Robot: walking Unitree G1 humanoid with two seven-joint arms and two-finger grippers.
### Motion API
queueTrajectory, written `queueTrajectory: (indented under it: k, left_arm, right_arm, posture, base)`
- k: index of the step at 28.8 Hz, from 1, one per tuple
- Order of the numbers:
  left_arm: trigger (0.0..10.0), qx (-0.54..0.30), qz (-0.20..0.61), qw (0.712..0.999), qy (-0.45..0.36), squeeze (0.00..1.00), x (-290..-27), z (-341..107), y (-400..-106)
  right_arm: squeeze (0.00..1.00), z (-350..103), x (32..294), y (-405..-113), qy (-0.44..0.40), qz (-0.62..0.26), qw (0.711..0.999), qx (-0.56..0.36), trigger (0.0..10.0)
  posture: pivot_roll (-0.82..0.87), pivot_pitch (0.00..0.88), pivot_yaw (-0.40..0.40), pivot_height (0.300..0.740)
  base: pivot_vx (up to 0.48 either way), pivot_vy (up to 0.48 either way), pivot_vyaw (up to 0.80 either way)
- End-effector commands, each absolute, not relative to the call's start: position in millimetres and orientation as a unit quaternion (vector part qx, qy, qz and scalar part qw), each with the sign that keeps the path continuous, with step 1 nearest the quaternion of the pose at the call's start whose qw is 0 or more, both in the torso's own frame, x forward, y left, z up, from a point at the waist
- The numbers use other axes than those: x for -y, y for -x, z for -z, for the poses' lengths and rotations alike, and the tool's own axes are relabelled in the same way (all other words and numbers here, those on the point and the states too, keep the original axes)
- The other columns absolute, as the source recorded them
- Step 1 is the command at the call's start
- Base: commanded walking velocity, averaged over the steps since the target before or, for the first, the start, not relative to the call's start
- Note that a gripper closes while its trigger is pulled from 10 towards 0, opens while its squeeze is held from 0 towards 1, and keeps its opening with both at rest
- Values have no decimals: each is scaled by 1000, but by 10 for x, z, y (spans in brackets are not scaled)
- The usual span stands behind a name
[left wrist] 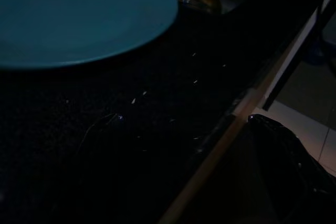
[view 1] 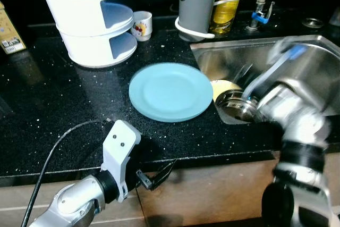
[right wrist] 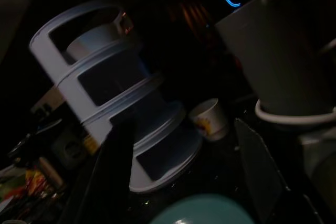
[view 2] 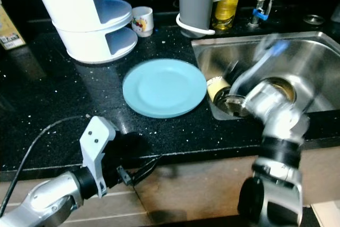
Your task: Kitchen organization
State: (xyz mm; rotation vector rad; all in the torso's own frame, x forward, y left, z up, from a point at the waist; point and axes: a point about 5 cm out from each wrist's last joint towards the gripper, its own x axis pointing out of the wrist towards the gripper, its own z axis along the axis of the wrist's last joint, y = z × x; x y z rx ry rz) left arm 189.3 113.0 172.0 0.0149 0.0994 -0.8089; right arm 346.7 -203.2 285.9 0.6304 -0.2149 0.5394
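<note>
One blue plate [view 1: 171, 91] lies flat near the middle of the black counter [view 1: 48, 110], close to the sink [view 1: 313, 46] rim. In the sink, by its near corner, we see a shiny metal bowl [view 1: 237, 106] and a pale yellow thing just behind it.

Our right arm is up over the sink and looks blurry. In the right wrist view we see two dark fingers [right wrist: 118, 166] set wide apart with nothing between them, so the right claw [right wrist: 184, 174] is open and empty. It points across the plate at the white tiered rack [right wrist: 113, 103] and the little cup [right wrist: 210, 119] at the back of the counter.

Our left claw [view 1: 156, 176] hangs low at the front edge of the counter. It is open.

We think the next job is to pick up a dish. To do it well, we should slow the right arm down, come low over the rim, and pinch the edge firmly so it does not slip.
</note>
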Motion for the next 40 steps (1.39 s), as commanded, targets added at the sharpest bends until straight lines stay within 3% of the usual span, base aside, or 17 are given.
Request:
queueTrajectory:
  k: [1, 6, 11, 16, 25, 32, 40]
  left_arm:
    - [10000, -66, 392, 917, -12, 0, -1131, -1659, -1889]
    - [10000, -66, 393, 917, -11, 0, -1125, -1658, -1888]
    - [10000, -66, 393, 917, -12, 0, -1125, -1657, -1887]
    - [10000, -64, 391, 918, -12, 0, -1126, -1659, -1891]
    - [10000, -26, 310, 950, -23, 0, -1262, -1727, -2050]
    - [10000, 1, 247, 969, -14, 0, -1368, -1773, -2126]
    - [10000, 7, 239, 971, -8, 0, -1358, -1760, -2131]
  right_arm:
    - [0, -2706, 2012, -3482, -320, -257, 909, 76, 10000]
    - [0, -2685, 1978, -3467, -299, -272, 912, 69, 10000]
    - [0, -2497, 1841, -3477, -198, -268, 943, 18, 10000]
    - [0, -2441, 1817, -3507, -198, -250, 948, 0, 10000]
    - [0, -2223, 1778, -3602, -114, -187, 973, -77, 10000]
    - [0, -2097, 1784, -3602, -102, -153, 972, -149, 10000]
    - [0, -2051, 1737, -3560, -136, -179, 955, -193, 10000]
  posture:
    - [76, 0, -30, 740]
    - [74, 0, -32, 740]
    - [75, 0, -31, 740]
    - [74, 0, -31, 740]
    - [79, 0, -36, 740]
    - [77, 0, -38, 740]
    - [76, 0, -41, 740]
  base:
    - [0, 0, 0]
    - [0, 0, 0]
    - [0, 0, 0]
    - [0, 0, 0]
    - [0, 0, 0]
    - [0, 0, 0]
    - [0, 0, 0]
